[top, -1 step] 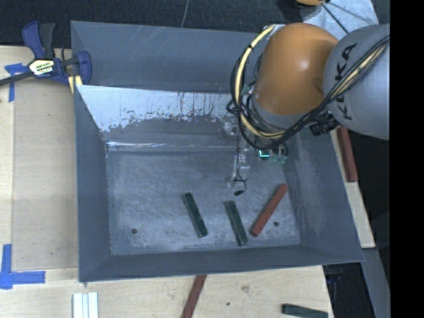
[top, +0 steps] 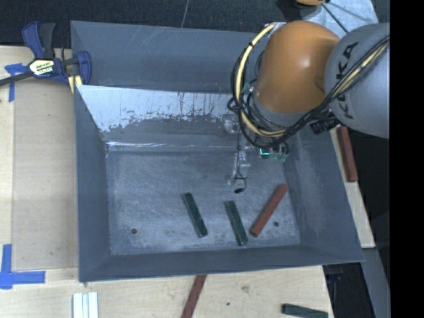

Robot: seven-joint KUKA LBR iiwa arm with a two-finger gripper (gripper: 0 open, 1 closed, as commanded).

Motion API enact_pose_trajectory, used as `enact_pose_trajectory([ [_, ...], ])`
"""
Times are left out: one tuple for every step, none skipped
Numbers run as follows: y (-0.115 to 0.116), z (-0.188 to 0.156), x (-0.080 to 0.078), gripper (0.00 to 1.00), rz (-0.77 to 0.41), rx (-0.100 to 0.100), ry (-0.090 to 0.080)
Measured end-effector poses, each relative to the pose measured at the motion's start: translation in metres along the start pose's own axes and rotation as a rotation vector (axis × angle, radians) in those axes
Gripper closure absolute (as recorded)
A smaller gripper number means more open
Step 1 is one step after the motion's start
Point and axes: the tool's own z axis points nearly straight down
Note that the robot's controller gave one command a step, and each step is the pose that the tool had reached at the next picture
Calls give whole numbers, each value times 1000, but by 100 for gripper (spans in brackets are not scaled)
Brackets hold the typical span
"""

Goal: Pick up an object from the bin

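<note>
Bin [top: 93,177]: the left third of its floor is bare.
Lower right: left green stick [top: 195,214], right green stick [top: 235,222] and reddish-brown stick [top: 268,209] lie apart, near the lower wall.
Tool [top: 240,181]: just above the right green stick's upper end; apart or together, cannot tell.

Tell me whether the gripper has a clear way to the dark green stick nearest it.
Probably yes: the gripper hangs by the upper end of that dark green stick, nothing lies on it, and the red-brown stick comes close only at the lower end.
</note>
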Motion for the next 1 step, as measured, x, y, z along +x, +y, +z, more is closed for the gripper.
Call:
enact_pose_trajectory([
  [-12, 10, 9, 0, -29, -3, -10],
])
